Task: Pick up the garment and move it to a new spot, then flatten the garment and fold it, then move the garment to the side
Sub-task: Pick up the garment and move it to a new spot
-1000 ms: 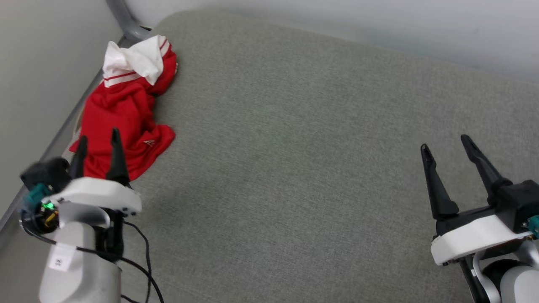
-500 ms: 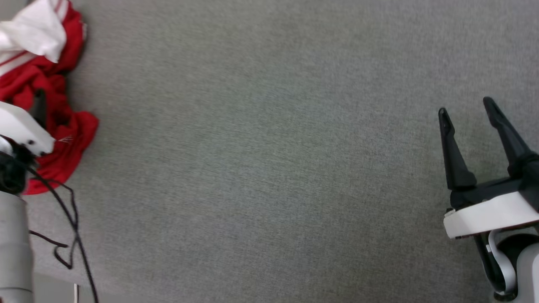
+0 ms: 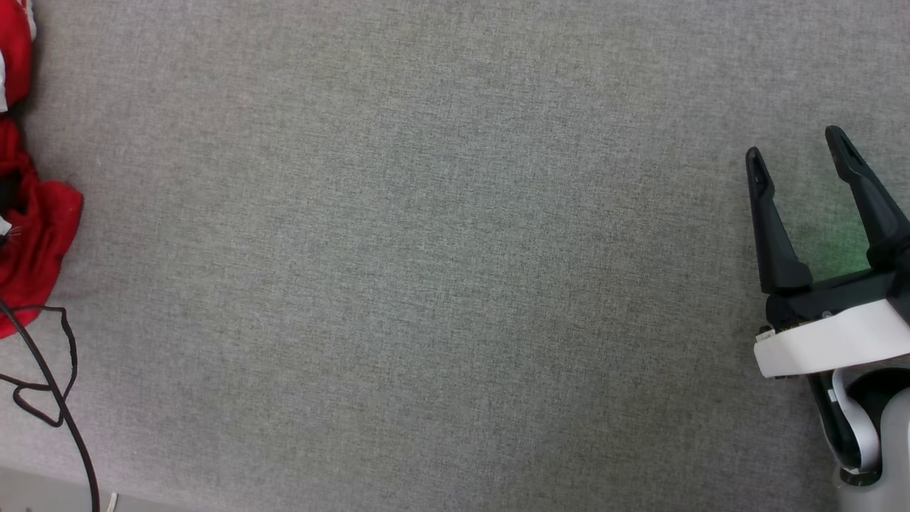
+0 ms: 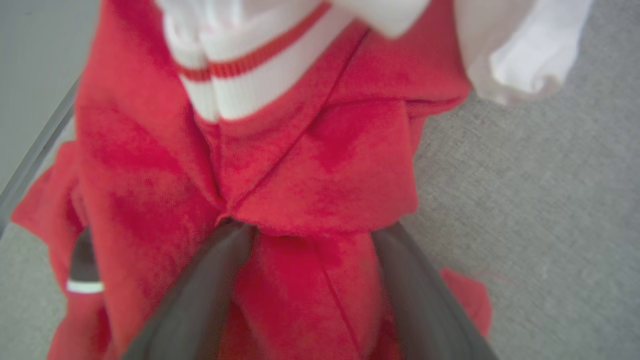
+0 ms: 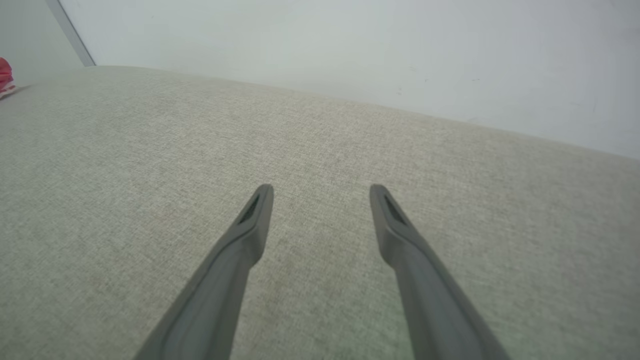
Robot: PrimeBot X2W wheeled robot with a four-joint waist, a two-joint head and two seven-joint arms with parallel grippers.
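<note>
while left gripper (image 4: 311,236) straddles crumpled garment (image 4: 320,165) with jaws spread, right gripper (image 3: 795,144) sits released, well apart.

You have a grey-green woven fabric surface (image 3: 426,256) lying flat and smooth across the head view, with a faint green glow (image 3: 832,245) on it at the right. In the right wrist view its far edge meets a pale wall (image 5: 350,45), and a grey rail (image 5: 70,32) slants at the top left.

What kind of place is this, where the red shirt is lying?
Probably a plain indoor test room rather than a home: a wide grey fabric-covered surface before a bare pale wall, with a crumpled garment lying on it.
</note>
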